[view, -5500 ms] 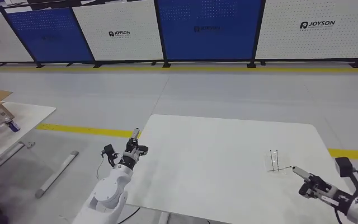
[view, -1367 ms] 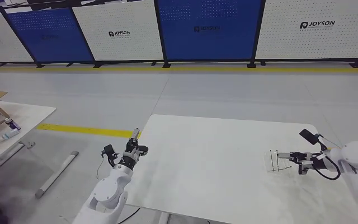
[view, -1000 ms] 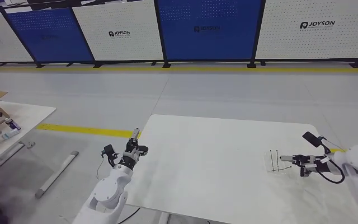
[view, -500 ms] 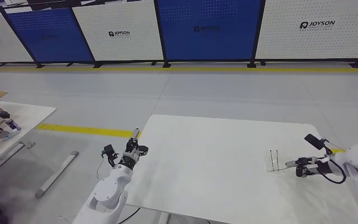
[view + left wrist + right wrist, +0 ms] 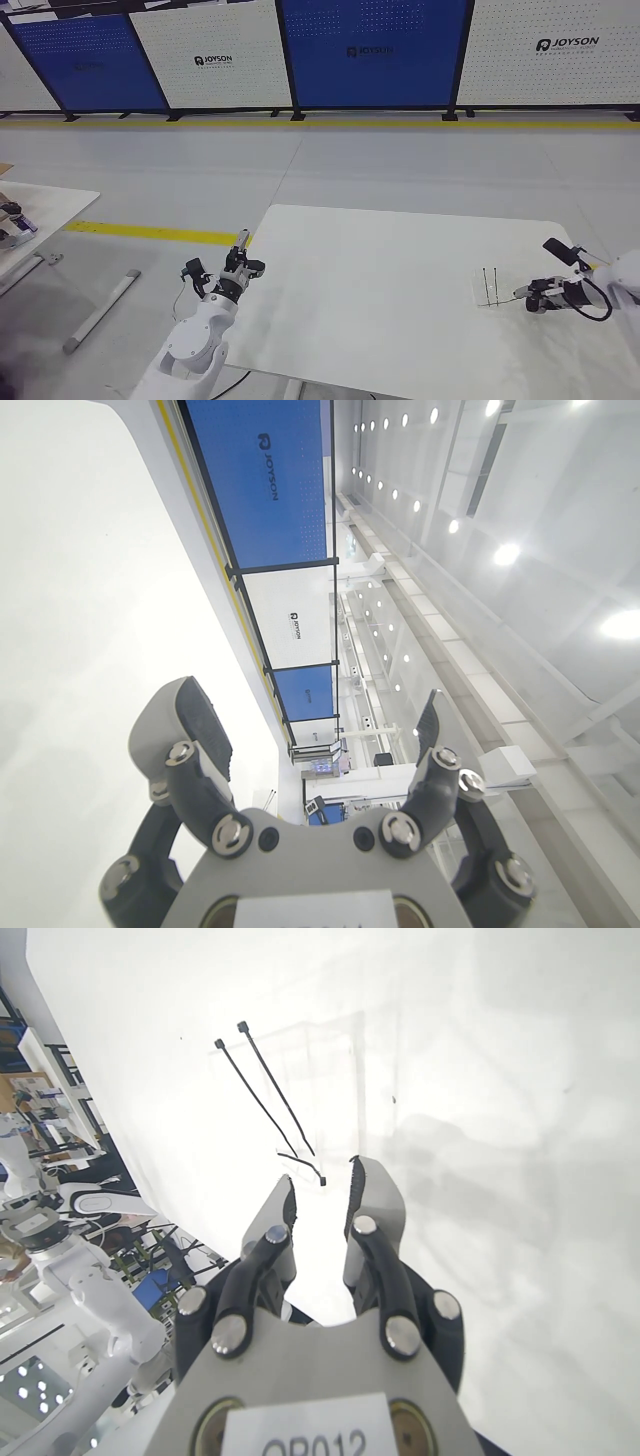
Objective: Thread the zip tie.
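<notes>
Your right pincer (image 5: pixel 321 1169) is closing by zip ties (image 5: pixel 278 1089), lower right on the white desk (image 5: pixel 380 300); left pincer (image 5: pixel 315 710) open; blue panels (image 5: pixel 370 50) behind.

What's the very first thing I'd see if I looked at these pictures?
Probably the thin black zip ties, dark against the big white table, near its right edge. The right gripper is just beside them with its jaws closing. The left gripper, open, is far off at the table's left edge.
</notes>
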